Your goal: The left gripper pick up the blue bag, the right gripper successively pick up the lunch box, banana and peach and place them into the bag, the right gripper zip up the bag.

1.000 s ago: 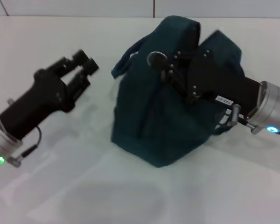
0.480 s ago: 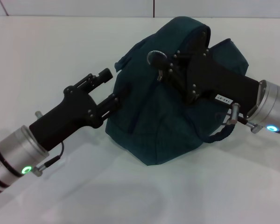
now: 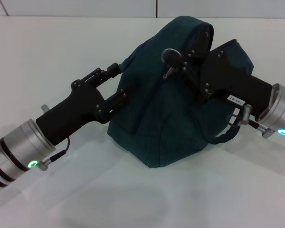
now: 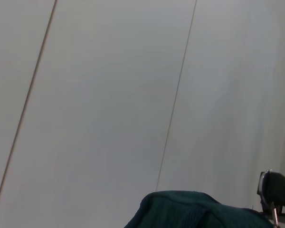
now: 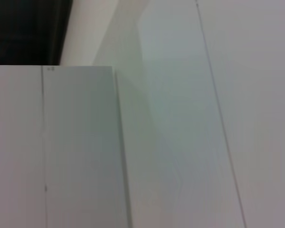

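Left tool [image 3: 118, 81] spread against blue bag [image 3: 152, 123], right tool [image 3: 178, 64] shut, left wrist shows bag top only

Bag: the blue bag [image 3: 166, 123] sits slumped on the white table [image 3: 61, 47], a strap looping out low on its right side.
Left gripper [image 3: 119, 81]: fingers spread, touching the bag's left edge.
Right gripper [image 3: 176, 61]: up against the bag's top, fingers shut.
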